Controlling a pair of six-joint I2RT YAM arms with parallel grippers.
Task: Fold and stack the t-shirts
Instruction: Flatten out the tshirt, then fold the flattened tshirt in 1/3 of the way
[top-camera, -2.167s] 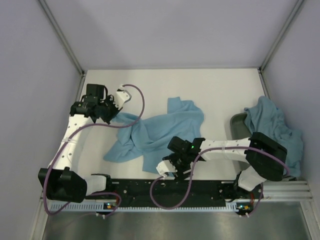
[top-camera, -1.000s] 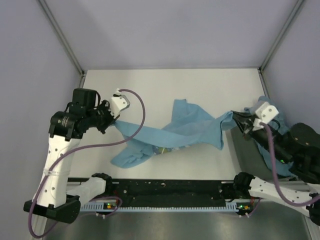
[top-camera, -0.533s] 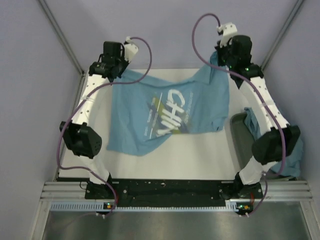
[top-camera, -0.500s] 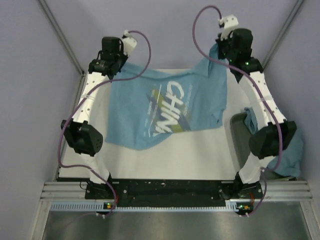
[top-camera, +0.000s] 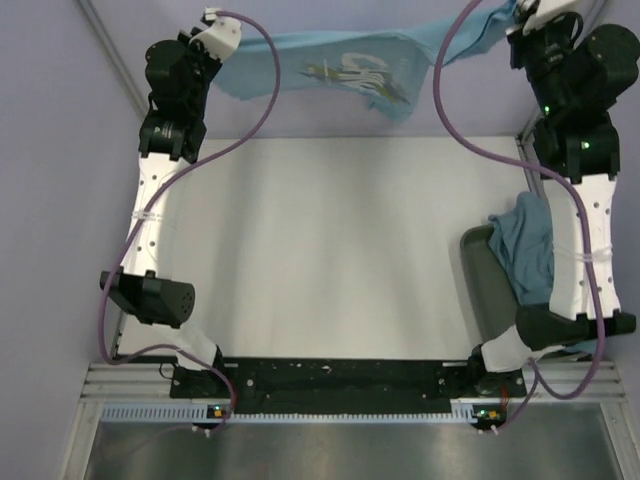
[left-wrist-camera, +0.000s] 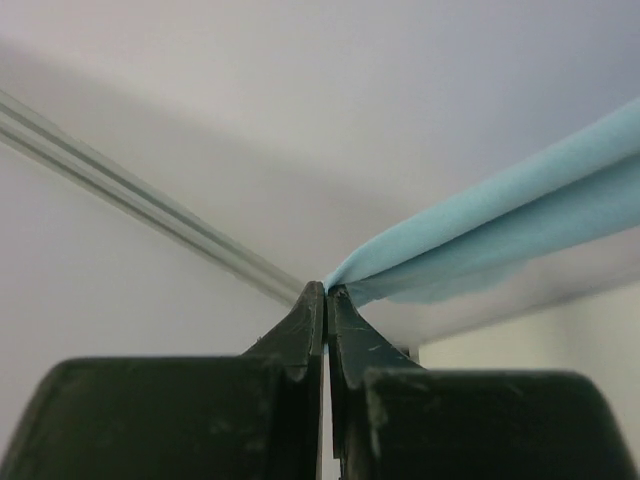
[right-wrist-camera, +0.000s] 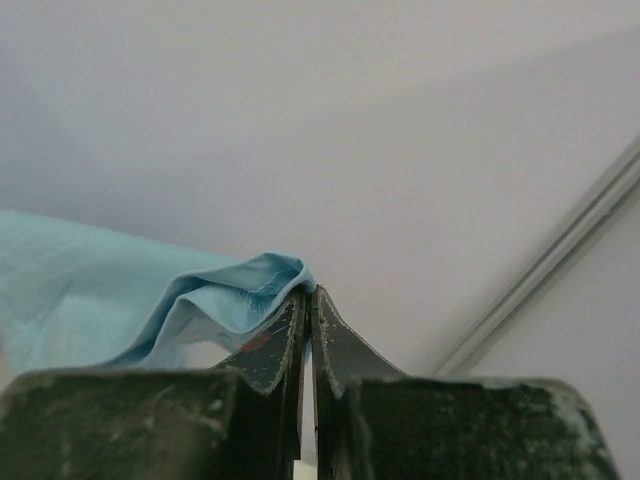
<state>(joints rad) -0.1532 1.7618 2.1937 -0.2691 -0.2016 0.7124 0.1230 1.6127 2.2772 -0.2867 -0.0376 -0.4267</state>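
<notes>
The blue shirt (top-camera: 340, 58) is up high at the far side of the counter (top-camera: 320, 250), stretched between both arms with its white lettering showing. The left end effector (left-wrist-camera: 326, 292) is pinched tight on one corner of the cloth. The right end effector (right-wrist-camera: 305, 292) is clamped closed on the other. Off to the right, a heap of blue shirts (top-camera: 528, 245) sits in a grey tray (top-camera: 478, 290).
</notes>
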